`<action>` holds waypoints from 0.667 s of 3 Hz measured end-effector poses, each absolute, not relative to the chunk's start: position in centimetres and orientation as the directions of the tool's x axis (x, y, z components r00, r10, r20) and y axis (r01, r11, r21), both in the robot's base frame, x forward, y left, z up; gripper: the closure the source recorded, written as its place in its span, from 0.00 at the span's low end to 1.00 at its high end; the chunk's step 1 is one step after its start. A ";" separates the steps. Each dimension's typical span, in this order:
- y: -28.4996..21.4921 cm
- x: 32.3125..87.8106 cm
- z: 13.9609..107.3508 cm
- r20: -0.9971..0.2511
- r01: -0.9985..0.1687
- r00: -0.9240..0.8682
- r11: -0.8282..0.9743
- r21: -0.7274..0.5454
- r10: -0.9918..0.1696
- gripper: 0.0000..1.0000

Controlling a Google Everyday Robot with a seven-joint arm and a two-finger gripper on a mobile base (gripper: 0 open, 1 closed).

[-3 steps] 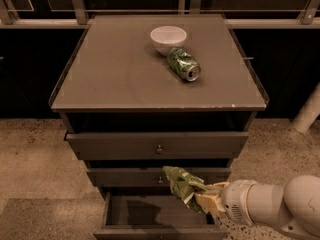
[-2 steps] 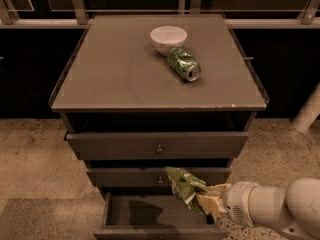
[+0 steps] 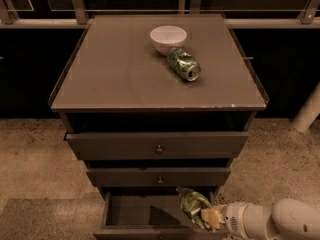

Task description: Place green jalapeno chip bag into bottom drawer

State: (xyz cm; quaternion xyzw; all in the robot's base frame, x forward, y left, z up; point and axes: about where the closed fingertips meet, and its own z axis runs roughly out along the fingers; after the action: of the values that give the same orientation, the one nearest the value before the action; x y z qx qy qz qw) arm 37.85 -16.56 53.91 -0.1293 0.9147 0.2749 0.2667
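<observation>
The gripper (image 3: 209,218) reaches in from the lower right, below the front edge of the worktop (image 3: 110,74). Its fingers (image 3: 214,215) are closed on the lower end of the chip bag (image 3: 192,206). The bag hangs over the right side of the open bottom drawer (image 3: 106,211), with its top close under the middle drawer (image 3: 200,176).

The main risk seems to be the bag's crumpled upper end catching on the front of the middle drawer, or draping over the bottom drawer's right wall or front panel when let go. It would then sit on the rim, not inside. Foil this light may also cling to a finger as the grip opens.

The left side of the drawer looks bare and offers room, so a shift leftward and downward would probably be safer. The gap beneath the middle drawer is tight.

The bowl (image 3: 168,38) and can (image 3: 184,64), touching near the worktop's far edge, are well apart from this work.
</observation>
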 end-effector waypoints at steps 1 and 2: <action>-16.6 38.2 47.4 -0.503 -0.306 -0.864 0.823 0.478 -0.029 1.00; -15.1 38.3 42.1 -0.441 -0.270 -0.897 0.802 0.532 -0.009 1.00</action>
State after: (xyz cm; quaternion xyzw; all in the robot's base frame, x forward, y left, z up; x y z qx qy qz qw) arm 38.31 -15.13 42.09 -0.0753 0.9249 0.3052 0.2136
